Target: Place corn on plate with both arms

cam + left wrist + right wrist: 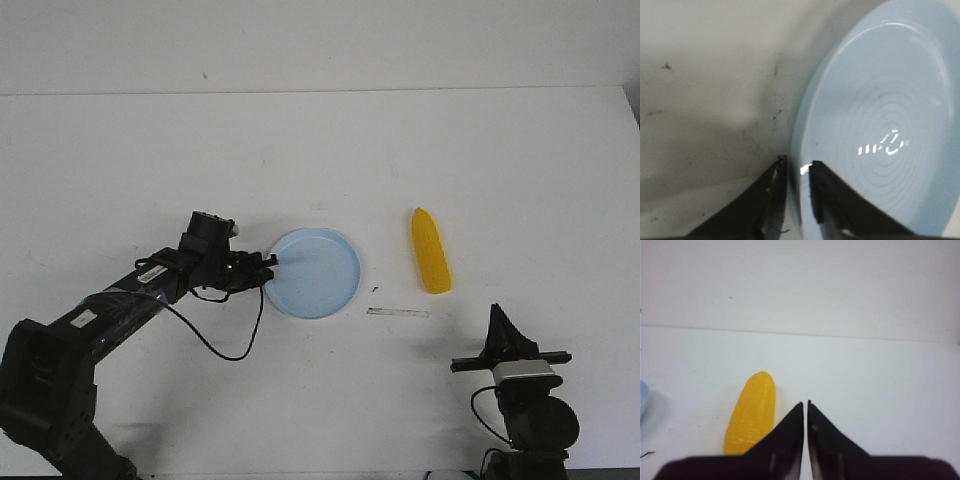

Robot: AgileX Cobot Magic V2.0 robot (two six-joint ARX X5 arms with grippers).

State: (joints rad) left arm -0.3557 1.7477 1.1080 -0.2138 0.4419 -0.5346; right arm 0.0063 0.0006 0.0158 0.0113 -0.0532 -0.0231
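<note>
Front view, step: your left gripper point(268, 262) is at the near-left edge of the plate point(330, 290), so I judge the plate-holding half is in hand; the corn point(431, 264) lies on the table point(300, 150) well to the plate's right, untouched.
Front view, right arm: the right gripper point(497, 315) is raised, near the corn's blunt end but apart from it.
Left wrist view, claw: you have the fingers point(771, 200) pinching the plate point(880, 100) rim, one outside, one inside.
Right wrist view, claw: the fingers point(790, 440) are pressed together on nothing; the corn point(751, 412) lies just beside them.
Next move: you need to spread the right claw and line it across the cob.
Hard to tell: the plate is cut off in both wrist views, and the left fingertips are too small to read from the front.
</note>
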